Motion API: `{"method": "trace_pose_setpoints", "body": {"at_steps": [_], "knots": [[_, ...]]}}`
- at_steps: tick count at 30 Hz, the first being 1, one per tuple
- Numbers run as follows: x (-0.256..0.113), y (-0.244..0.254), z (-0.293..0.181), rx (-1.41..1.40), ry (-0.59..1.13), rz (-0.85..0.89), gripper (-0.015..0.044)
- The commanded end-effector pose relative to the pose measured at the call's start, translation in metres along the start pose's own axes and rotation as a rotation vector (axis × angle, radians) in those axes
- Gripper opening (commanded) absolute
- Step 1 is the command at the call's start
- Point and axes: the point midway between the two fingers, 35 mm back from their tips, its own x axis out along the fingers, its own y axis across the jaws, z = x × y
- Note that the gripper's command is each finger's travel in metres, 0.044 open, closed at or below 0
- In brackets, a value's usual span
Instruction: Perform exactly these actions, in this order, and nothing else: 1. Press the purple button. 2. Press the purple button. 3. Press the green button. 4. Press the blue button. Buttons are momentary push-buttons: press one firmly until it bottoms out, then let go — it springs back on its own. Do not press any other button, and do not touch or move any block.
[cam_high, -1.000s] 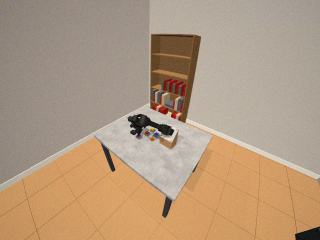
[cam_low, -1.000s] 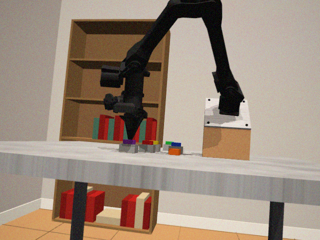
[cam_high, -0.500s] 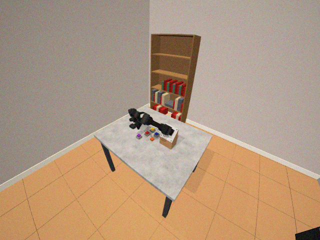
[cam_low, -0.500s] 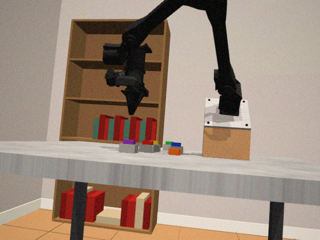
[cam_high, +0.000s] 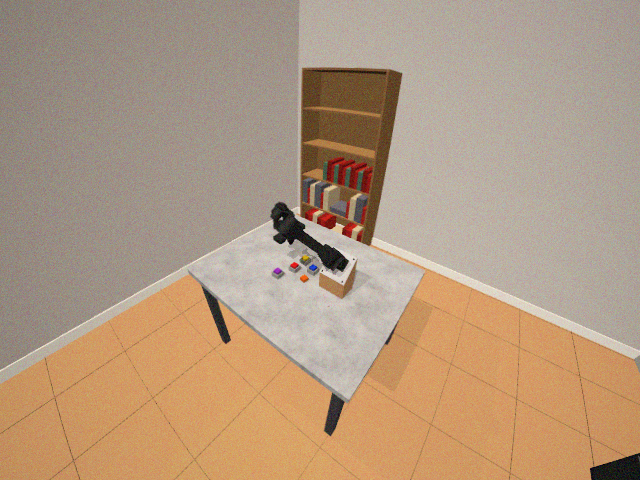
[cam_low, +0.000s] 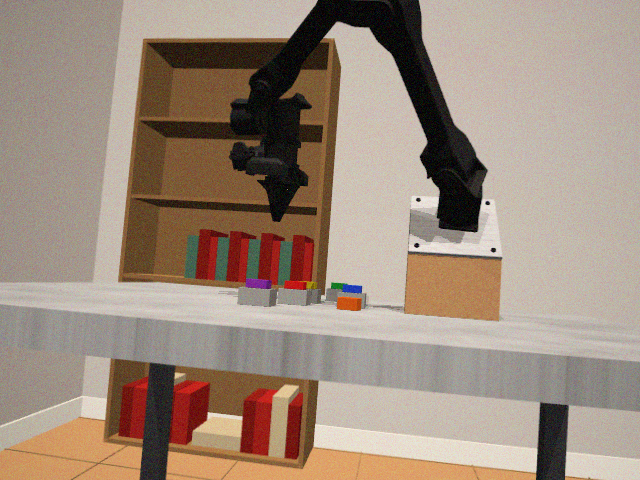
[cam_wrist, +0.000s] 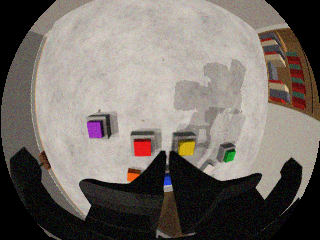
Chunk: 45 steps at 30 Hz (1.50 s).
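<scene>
My gripper (cam_low: 277, 219) (cam_wrist: 166, 154) is shut and empty, pointing down well above the buttons. In the wrist view its tips appear between the red and yellow buttons. The purple button (cam_high: 277, 270) (cam_low: 258, 283) (cam_wrist: 95, 129) stands on its grey base, left of the tips in the wrist view, and is not touched. The green button (cam_low: 338, 285) (cam_wrist: 229, 156) is to the right in the wrist view; the arm hides it in the top view. The blue button (cam_high: 312, 267) (cam_low: 352, 288) (cam_wrist: 167, 180) is partly hidden by the fingers in the wrist view.
The red button (cam_high: 294, 265) (cam_low: 295, 284) (cam_wrist: 142, 147) and yellow button (cam_high: 305, 257) (cam_low: 311, 285) (cam_wrist: 186, 147) stand near the blue one. An orange block (cam_high: 303, 278) (cam_low: 348, 303) (cam_wrist: 133, 175) lies near them. The arm stands on a wooden box (cam_high: 330, 286) (cam_low: 452, 286).
</scene>
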Motion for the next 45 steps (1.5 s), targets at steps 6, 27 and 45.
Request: {"method": "trace_pose_setpoints", "body": {"at_steps": [6,27,45], "knots": [[0.009,-0.137,-0.031,-0.023,0.022,0.008,0.0020],[0.092,-0.210,-0.087,-0.066,0.018,0.080,0.0020],[0.112,-0.208,-0.087,-0.066,0.018,0.080,0.0020]]}}
